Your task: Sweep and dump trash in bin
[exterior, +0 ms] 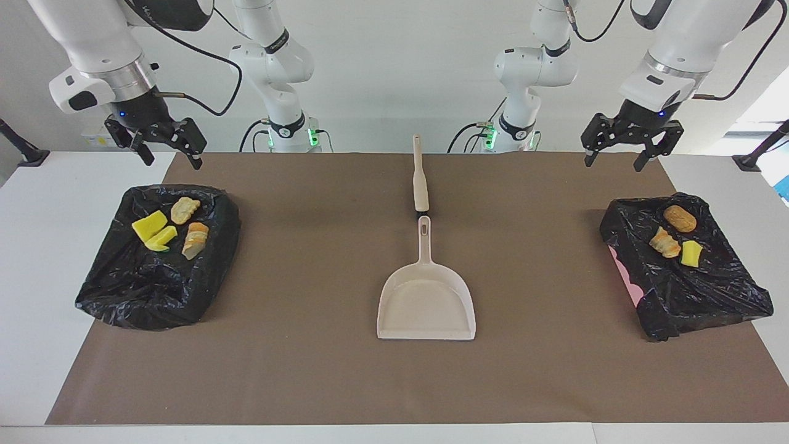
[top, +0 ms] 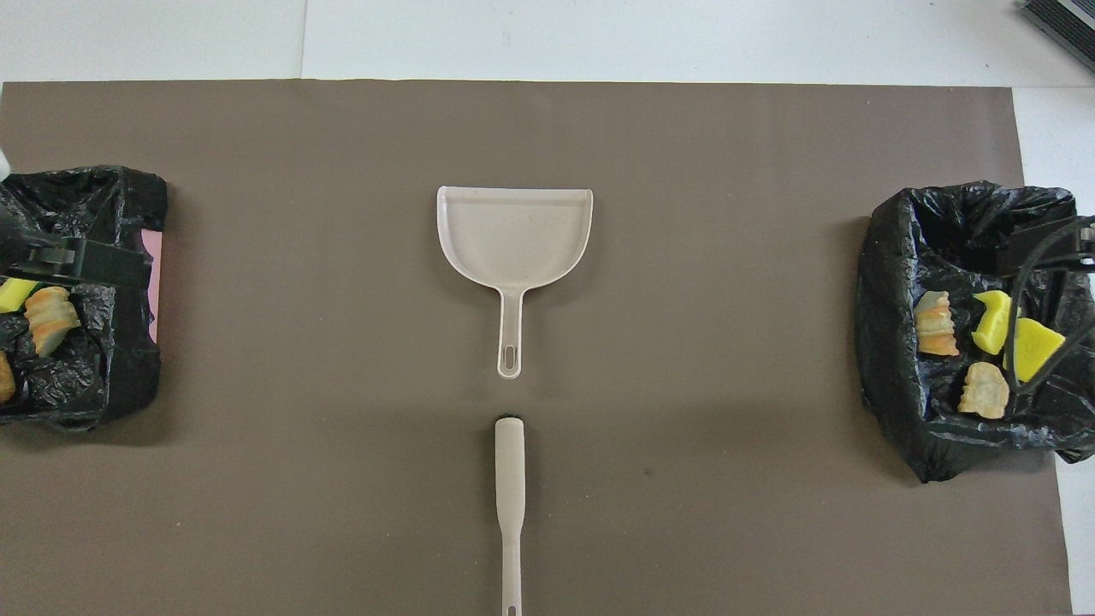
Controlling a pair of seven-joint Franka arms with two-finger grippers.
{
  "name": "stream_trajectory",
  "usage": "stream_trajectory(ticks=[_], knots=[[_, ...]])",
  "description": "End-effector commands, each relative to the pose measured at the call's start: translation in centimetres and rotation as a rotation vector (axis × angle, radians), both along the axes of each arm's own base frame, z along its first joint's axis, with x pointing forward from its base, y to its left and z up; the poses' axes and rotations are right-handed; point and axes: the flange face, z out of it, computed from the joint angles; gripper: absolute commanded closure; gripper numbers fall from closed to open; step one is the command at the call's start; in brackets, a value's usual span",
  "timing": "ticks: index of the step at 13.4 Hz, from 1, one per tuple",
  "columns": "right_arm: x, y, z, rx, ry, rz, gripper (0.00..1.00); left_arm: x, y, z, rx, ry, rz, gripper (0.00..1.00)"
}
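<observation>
My left gripper [exterior: 633,148] and right gripper [exterior: 165,145] hang raised, fingers apart, holding nothing. Trash [exterior: 170,231] lies inside both black bins [exterior: 148,290]. At twelve o'clock ahead: the brush [top: 509,479], then the dustpan [top: 514,224].

7 trash pieces [exterior: 163,231] lie inside 2 black-lined bins [exterior: 123,296]

Beige dustpan [exterior: 426,302] and brush [exterior: 420,176], brown mat [exterior: 308,345], black bin bags [exterior: 154,277], yellow sponges [exterior: 150,226].
</observation>
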Motion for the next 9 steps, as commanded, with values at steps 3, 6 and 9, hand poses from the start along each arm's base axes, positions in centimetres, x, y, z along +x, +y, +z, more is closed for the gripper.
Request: stream_trajectory(ticks=[3, 6, 9], knots=[[-0.4, -0.2, 0.1, 0.018, 0.005, 0.006, 0.00, -1.5, 0.5, 1.4, -0.011, 0.016, -0.018, 0.00], [-0.4, -0.1, 0.1, 0.018, 0.005, 0.008, 0.00, -1.7, 0.7, 1.4, -0.009, 0.016, -0.010, 0.00], [-0.4, -0.1, 0.1, 0.018, 0.005, 0.008, 0.00, -1.8, 1.0, 1.4, -0.006, 0.020, 0.003, 0.00]])
